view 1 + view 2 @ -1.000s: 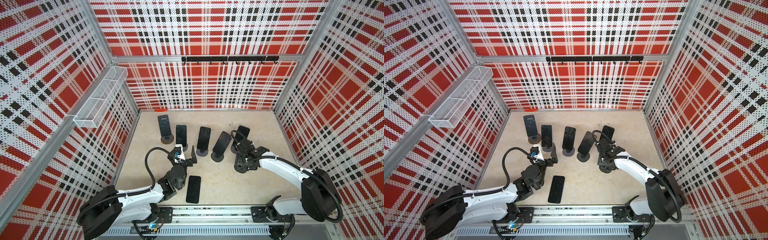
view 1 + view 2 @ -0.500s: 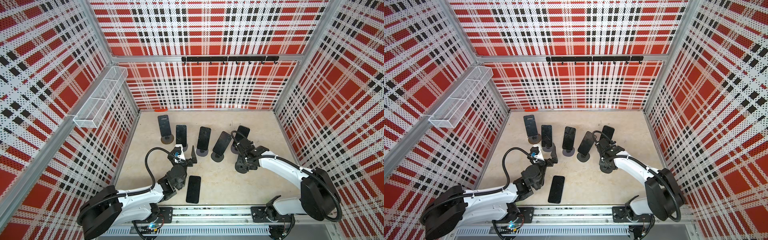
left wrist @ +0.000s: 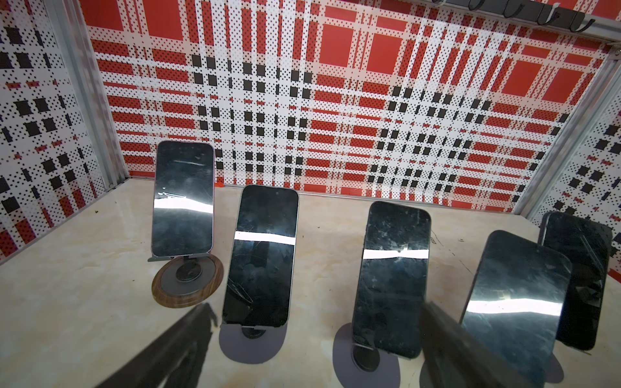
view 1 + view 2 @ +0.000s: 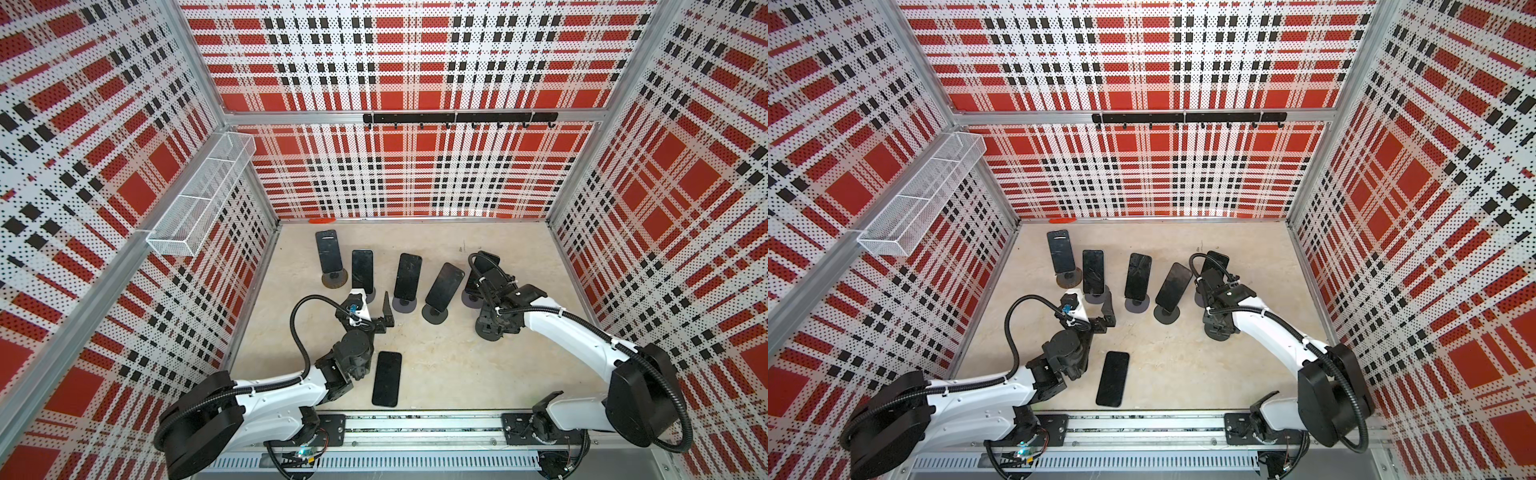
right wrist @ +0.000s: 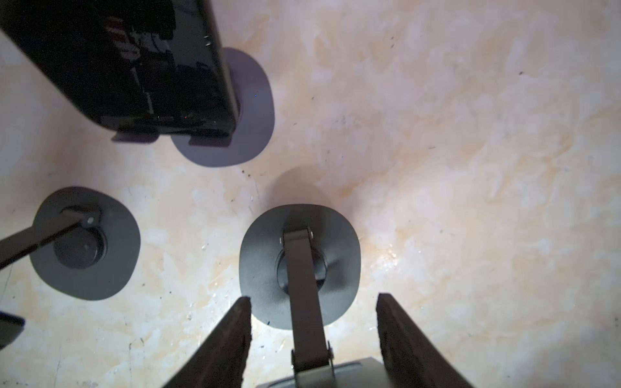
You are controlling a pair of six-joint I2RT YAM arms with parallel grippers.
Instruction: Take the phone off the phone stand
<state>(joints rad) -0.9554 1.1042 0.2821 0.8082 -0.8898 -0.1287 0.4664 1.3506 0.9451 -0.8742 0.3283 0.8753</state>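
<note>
Approach step: left fingers (image 3: 181, 352) spread toward a phone (image 3: 260, 255) propped in its stand (image 3: 252, 342) on the tabletop (image 3: 84, 268), right fingers (image 5: 232, 342) pinching an empty stand (image 5: 299, 265); next, likely, gripping the phone's edges, lifting clear.

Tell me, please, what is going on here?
Two robot arms are at a table with phones on stands. The right gripper is closed on an empty stand, and one phone lies flat on the table. The left gripper is open and holds nothing; it faces the row of five phones on their stands.
</note>
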